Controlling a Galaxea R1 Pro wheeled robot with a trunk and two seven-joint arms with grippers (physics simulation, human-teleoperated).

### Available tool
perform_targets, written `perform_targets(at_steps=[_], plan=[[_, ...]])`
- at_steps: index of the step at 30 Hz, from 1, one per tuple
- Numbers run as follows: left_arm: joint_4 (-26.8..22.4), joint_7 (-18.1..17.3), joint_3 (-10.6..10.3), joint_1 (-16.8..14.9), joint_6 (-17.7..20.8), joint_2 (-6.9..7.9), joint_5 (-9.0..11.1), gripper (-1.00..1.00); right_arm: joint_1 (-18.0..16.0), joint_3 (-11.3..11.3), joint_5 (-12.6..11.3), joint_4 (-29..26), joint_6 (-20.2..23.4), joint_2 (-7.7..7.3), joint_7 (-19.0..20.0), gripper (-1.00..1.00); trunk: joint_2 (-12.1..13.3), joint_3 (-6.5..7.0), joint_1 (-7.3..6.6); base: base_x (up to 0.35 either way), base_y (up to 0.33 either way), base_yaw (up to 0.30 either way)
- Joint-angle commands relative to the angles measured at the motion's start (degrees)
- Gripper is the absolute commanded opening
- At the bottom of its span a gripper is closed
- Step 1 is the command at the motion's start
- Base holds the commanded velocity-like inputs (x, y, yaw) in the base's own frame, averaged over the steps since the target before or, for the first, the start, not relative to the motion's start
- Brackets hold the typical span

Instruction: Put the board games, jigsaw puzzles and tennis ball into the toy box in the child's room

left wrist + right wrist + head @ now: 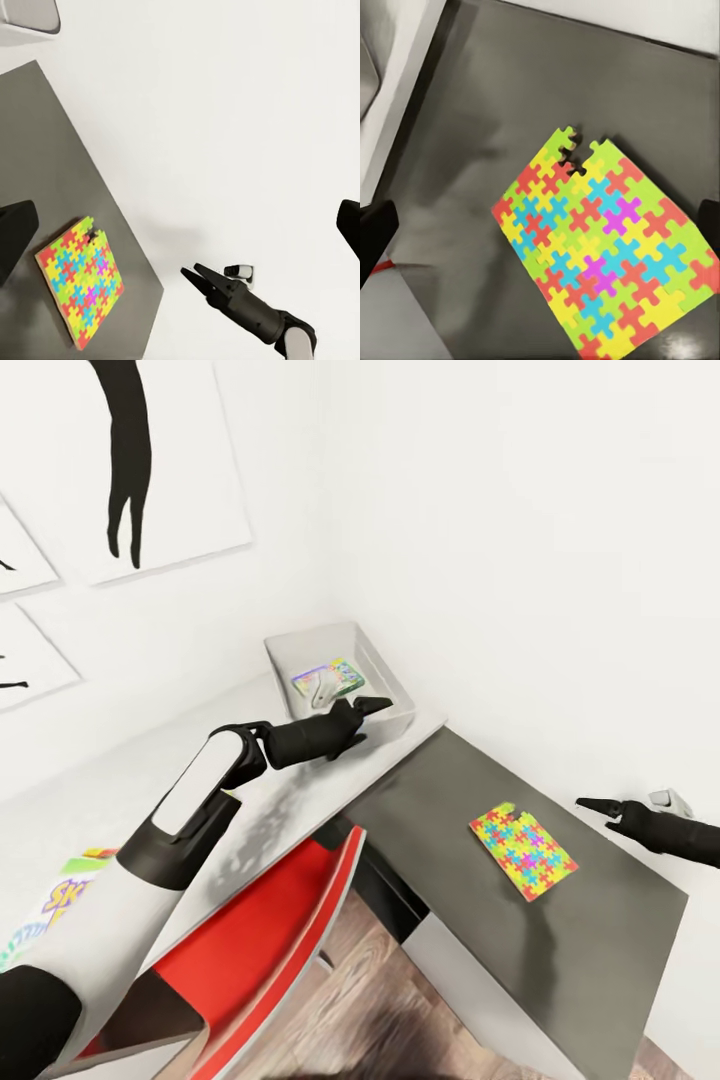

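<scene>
The grey toy box (pixel 385 678) stands in the desk's far corner by the wall. A green-edged board game (pixel 332 676) lies flat inside it. My left gripper (pixel 366 707) hovers over the box's front wall, open and empty. One jigsaw puzzle (pixel 523 850) lies flat on the dark-grey wing of the table (pixel 440 800); it is also in the left wrist view (pixel 79 279) and the right wrist view (pixel 604 244). My right gripper (pixel 594 803) hangs open above and to the right of the puzzle, touching nothing. The SKIP-BO board game (pixel 58 900) lies on the light-grey desk top, at the head view's left edge.
A red chair (pixel 270 935) is tucked under the light-grey desk top (pixel 140 785), in front of me. White walls close off the desk at the back and right. Black silhouette prints (pixel 130 450) hang on the left wall. Wood floor (pixel 400 1020) lies below the wing's white front panel.
</scene>
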Motion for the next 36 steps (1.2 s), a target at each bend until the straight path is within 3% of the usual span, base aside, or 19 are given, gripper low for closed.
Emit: perform_targets(at_steps=[1,8,26,34,36], plan=[[0.3,0.5,0.0,-0.1,0.0,0.09,0.1,1.00,-0.2,0.1,0.5,0.4,0.2,0.52,0.1,1.00,-0.1,-0.10,0.03,0.000,0.000,-0.091],[4.7,0.5,0.0,-0.3,0.3,0.29,-2.9,1.00,-0.5,0.7,0.5,1.6,0.2,1.87,-0.9,1.00,-0.1,-0.13,0.03,0.000,0.000,-0.055],[14.5,0.6,-0.1,-0.8,1.1,-0.23,-7.5,1.00,-0.4,1.0,0.5,0.6,0.2,2.84,-1.3,1.00,-0.1,-0.14,0.03,0.000,0.000,-0.013],[21.3,0.3,-0.3,-3.5,2.0,-0.18,-9.8,1.00,-0.5,1.9,0.5,0.3,0.2,3.08,-1.5,1.00,-0.1,0.01,0.03,0.000,0.000,-0.121],[23.3,0.2,-0.4,-4.8,3.8,0.06,-10.3,1.00,-0.5,2.3,0.4,0.2,0.2,3.12,-1.4,1.00,-0.1,0.06,0.03,0.000,0.000,-0.201]])
